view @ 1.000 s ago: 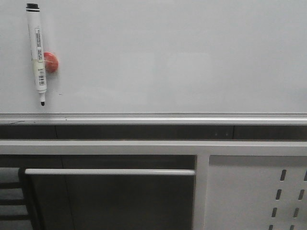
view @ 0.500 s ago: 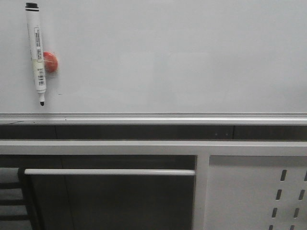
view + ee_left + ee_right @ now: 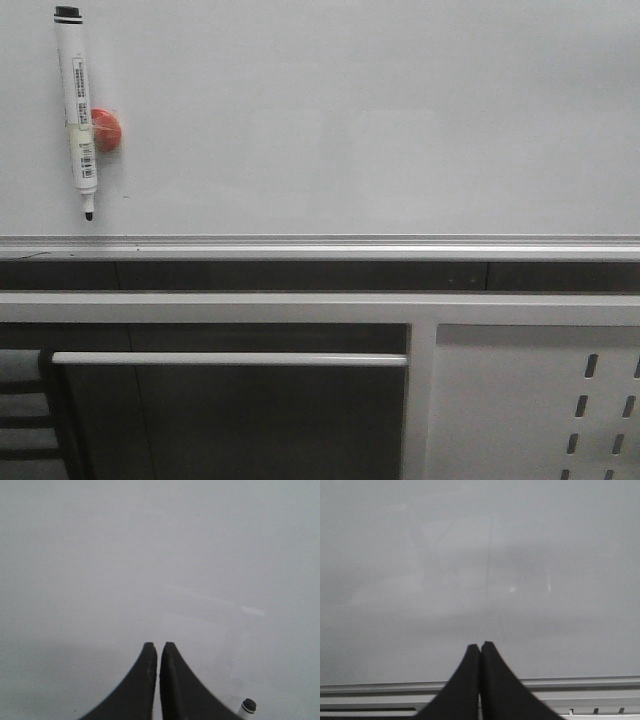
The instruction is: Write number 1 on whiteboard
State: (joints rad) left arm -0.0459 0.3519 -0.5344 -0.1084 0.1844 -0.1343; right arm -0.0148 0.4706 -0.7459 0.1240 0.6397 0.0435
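Facing bare whiteboard [image 3: 480, 570], right end effector [image 3: 480, 645] closed, empty, above its rail

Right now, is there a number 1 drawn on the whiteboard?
No, the whiteboard is bare in the front view; only the marker pen and a red magnet sit on it.

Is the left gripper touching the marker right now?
Apart. In the left wrist view, the left gripper is shut on nothing, and bare whiteboard shows between it and the marker.
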